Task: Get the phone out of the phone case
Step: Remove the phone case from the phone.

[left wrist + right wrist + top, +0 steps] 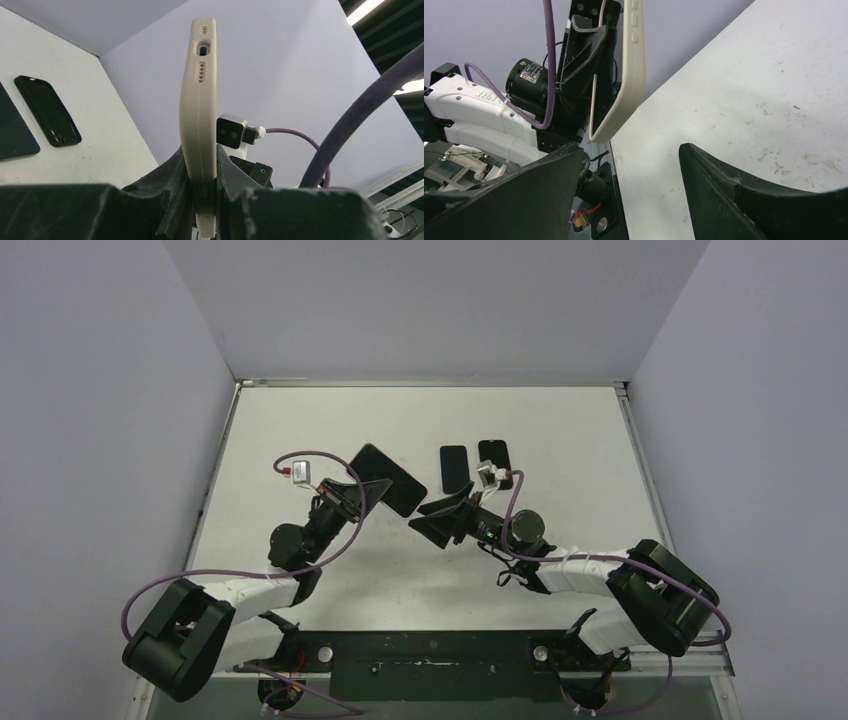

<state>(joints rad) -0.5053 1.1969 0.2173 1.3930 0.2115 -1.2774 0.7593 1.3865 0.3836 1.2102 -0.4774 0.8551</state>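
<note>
My left gripper point(352, 496) is shut on a phone in a beige case point(388, 480) and holds it tilted above the table, dark face up. In the left wrist view the case point(200, 95) stands edge-on between the fingers point(202, 167), its port holes at the top. My right gripper point(437, 516) is open and empty, just right of the phone's lower corner and apart from it. In the right wrist view the beige case point(633, 75) hangs ahead of the spread gripper point(634, 165), held by the left gripper point(586, 55).
Two flat black items lie side by side on the table behind the grippers: one point(454, 469) is a dark slab, the other point(494, 460) looks like a black case. They also show in the left wrist view point(47, 110). Grey walls enclose the white table point(560, 430).
</note>
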